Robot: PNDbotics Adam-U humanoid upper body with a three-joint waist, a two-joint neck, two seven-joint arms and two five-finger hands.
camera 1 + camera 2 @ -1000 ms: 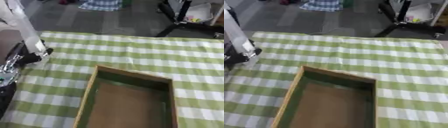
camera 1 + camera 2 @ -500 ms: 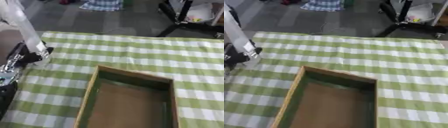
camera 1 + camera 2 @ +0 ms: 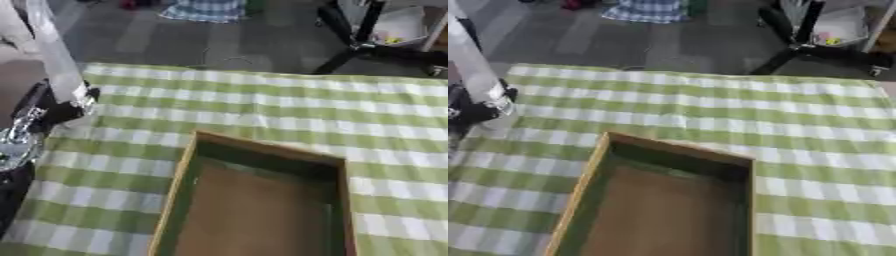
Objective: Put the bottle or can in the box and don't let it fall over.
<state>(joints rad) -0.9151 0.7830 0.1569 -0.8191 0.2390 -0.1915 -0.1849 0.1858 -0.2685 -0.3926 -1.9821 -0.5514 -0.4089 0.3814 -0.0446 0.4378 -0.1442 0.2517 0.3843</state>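
Counter under green-checked cloth [image 3: 289, 115], grey room floor [image 3: 149, 40] beyond. Open wooden box [image 3: 262, 200], bottom cut off. Left hand [image 3: 52, 107], partly off-frame, curled round tall pale bottle [image 3: 54, 55], well left of box.

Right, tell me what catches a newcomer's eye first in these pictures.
The open wooden box draws the eye first: it sits low in the middle of the green-and-white checked tablecloth with nothing inside. Next comes the left edge, where the robot's left hand is wrapped round a tall clear bottle that rises tilted above the cloth.
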